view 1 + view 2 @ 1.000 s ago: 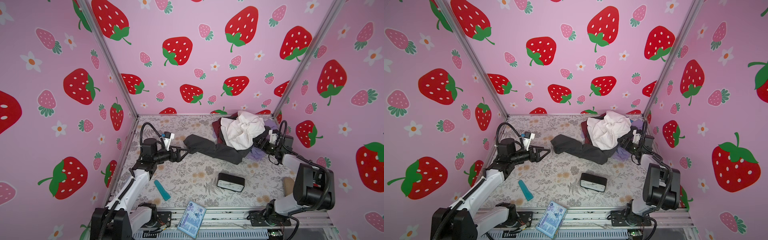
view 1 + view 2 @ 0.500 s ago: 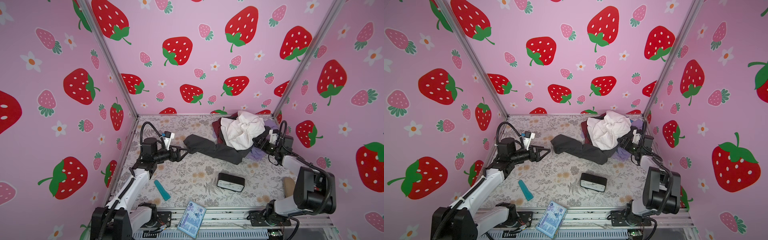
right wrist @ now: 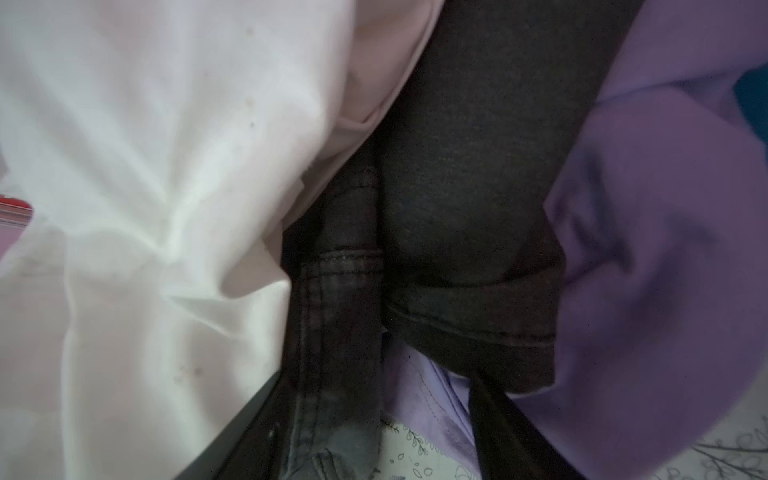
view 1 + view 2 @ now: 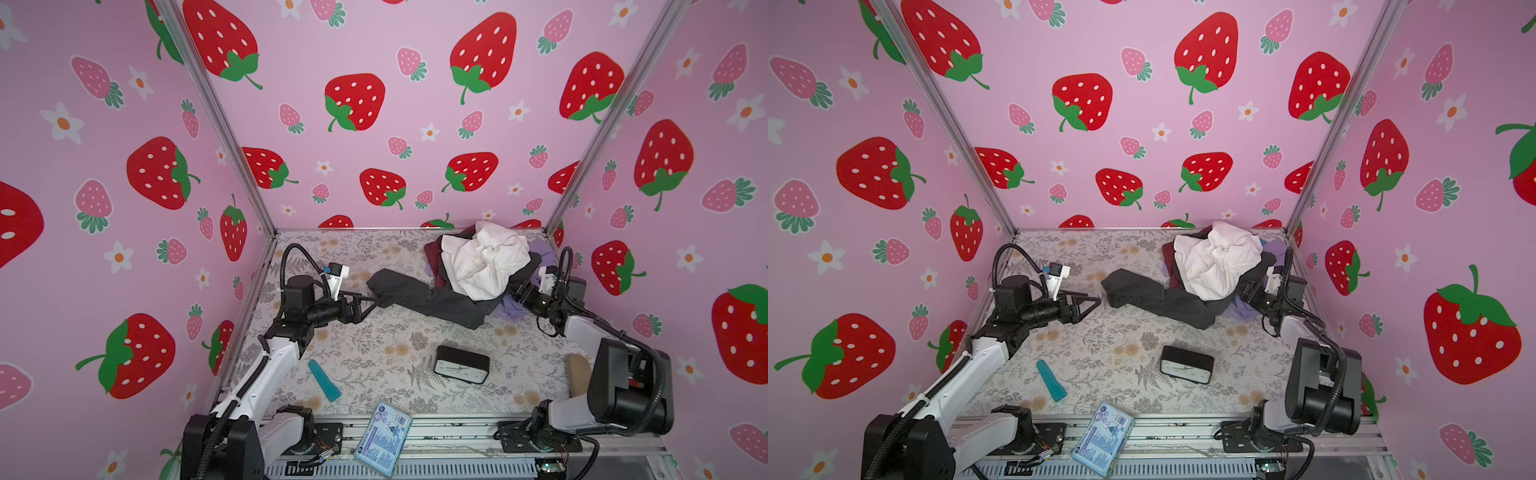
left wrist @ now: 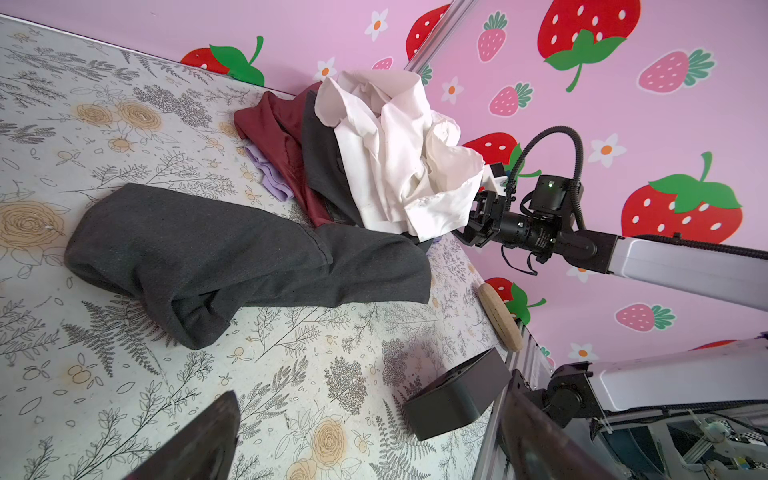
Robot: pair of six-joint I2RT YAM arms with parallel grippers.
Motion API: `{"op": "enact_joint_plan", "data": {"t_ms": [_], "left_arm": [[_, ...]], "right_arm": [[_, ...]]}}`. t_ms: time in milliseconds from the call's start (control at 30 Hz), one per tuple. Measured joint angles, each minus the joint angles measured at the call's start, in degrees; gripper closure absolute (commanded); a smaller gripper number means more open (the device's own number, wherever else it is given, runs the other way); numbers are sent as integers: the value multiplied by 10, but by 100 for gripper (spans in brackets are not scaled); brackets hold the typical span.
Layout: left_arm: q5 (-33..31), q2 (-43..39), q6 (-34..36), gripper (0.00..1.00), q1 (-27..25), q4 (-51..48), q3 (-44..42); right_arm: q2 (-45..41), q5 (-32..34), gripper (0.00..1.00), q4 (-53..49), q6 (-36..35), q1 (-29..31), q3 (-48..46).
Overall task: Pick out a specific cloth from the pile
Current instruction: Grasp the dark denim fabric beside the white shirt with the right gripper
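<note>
Twin arms, left arm [image 4: 268,370] and right arm [image 4: 581,328]: white link shells between black cylindrical joint housings. Black corrugated cable conduit [image 5: 554,129] arches over each wrist. White camera block [image 4: 337,272] with a blue patch; green indicator light [image 5: 550,183]; black wedge-shaped fingers [image 5: 203,440]; black base mounts [image 4: 540,440].

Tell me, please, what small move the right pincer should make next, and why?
Probably close the right pincer on the dark fold. In the right wrist view its fingers stand apart on either side of a seamed edge of the charcoal cloth, which sits wedged between the white shirt and the lavender garment. Shutting there should catch mainly the cloth.
</note>
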Motion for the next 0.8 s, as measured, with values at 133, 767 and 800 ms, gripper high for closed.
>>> {"op": "enact_joint_plan", "data": {"t_ms": [133, 767, 800], "left_arm": [[-2, -3, 0, 1, 0, -2, 0], [-3, 2, -1, 1, -1, -1, 0], [-3, 3, -1, 1, -1, -1, 0]], "right_arm": [[16, 3, 31, 6, 1, -1, 0], [50, -42, 28, 90, 39, 23, -1], [51, -43, 27, 92, 41, 24, -1]]}}
